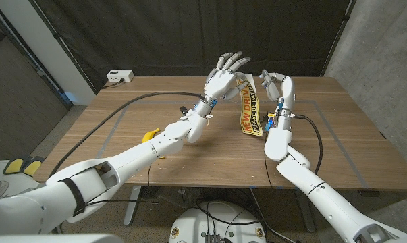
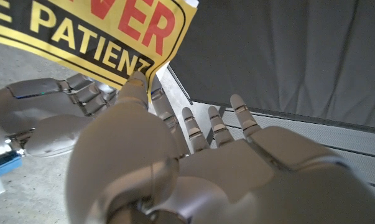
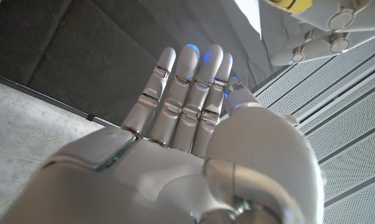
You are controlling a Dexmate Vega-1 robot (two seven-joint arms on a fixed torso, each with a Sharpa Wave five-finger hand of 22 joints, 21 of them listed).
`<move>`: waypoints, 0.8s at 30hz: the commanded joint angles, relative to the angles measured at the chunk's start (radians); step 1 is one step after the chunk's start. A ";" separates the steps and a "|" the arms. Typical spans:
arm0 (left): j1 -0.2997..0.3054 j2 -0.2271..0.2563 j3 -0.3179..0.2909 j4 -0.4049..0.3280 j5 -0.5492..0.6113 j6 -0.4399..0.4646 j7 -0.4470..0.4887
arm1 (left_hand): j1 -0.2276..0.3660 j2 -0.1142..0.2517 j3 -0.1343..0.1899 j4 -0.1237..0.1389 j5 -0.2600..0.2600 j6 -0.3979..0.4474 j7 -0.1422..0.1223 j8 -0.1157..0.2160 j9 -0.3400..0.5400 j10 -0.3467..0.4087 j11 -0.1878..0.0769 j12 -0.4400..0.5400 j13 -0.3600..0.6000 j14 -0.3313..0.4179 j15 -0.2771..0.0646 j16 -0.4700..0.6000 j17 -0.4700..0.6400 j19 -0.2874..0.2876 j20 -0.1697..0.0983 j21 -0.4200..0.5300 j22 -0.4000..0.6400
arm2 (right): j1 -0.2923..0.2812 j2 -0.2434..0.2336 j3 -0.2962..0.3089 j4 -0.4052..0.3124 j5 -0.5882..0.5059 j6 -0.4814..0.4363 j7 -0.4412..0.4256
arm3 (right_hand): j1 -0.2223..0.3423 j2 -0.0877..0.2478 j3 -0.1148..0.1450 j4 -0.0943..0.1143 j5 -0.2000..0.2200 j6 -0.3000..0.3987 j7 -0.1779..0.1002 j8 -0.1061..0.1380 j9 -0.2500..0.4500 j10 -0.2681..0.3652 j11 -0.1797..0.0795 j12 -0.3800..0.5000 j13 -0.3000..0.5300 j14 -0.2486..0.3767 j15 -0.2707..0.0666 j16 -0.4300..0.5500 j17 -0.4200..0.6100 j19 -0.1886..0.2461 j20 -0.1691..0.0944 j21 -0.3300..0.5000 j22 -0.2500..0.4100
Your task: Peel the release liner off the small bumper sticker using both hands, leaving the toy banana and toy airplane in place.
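The yellow bumper sticker [image 1: 249, 108] with red and black lettering hangs upright above the table between my two hands. My left hand [image 1: 223, 75] is raised with its fingers spread. It pinches the sticker's [image 2: 94, 28] upper edge between thumb and a finger. My right hand [image 1: 277, 91] stands upright just right of the sticker, fingers curled forward, with nothing seen between them. A white corner of the liner [image 3: 248, 12] shows beyond the right hand's fingertips [image 3: 196, 56]. The toy banana [image 1: 151, 135] lies on the table, partly hidden by my left forearm.
A small white box [image 1: 120, 76] sits at the table's [image 1: 338, 142] back left corner. A black cable [image 1: 132, 104] curves across the left half, and another runs from my right wrist. A black curtain hangs behind the table.
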 commanded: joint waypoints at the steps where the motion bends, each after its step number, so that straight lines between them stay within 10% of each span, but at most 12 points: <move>1: 0.012 -0.026 -0.007 0.036 -0.056 0.027 0.097 | 0.013 0.001 0.005 -0.007 0.001 0.097 -0.086 -0.003 -0.001 0.010 -0.001 0.003 0.003 0.006 -0.003 0.003 -0.001 0.011 0.003 0.009 0.003 | -0.007 -0.031 0.002 -0.009 0.039 0.013 0.069 | -0.089 -0.035 -0.046 0.053 -0.013 -0.085 -0.016 -0.048 -0.016 -0.082 0.010 -0.059 -0.047 -0.046 -0.027 -0.036 -0.031 -0.036 0.024 0.019 0.007; 9: 0.038 -0.103 -0.094 0.122 -0.064 -0.113 0.133 | 0.009 0.010 0.002 -0.002 0.000 0.076 -0.086 -0.020 -0.018 -0.019 0.028 -0.016 0.004 0.001 0.034 0.002 0.000 0.017 0.007 0.003 0.004 | -0.031 -0.050 0.015 -0.034 0.072 0.010 0.115 | -0.212 -0.081 -0.097 0.078 -0.008 -0.334 -0.039 -0.185 -0.055 -0.335 0.030 -0.211 -0.125 -0.144 0.012 -0.133 -0.109 -0.091 0.058 0.038 0.002; 24: 0.018 -0.108 -0.069 0.156 -0.194 -0.179 0.121 | 0.011 0.017 -0.031 0.012 0.031 0.052 -0.088 -0.009 0.005 -0.166 0.100 -0.086 0.013 -0.132 0.130 -0.052 0.001 -0.084 0.011 -0.079 0.001 | -0.033 -0.047 0.016 -0.038 0.053 -0.005 0.121 | -0.272 -0.095 -0.110 0.086 -0.002 -0.425 -0.046 -0.185 -0.065 -0.411 0.033 -0.276 -0.165 -0.226 0.040 -0.259 -0.221 -0.144 0.076 0.039 -0.009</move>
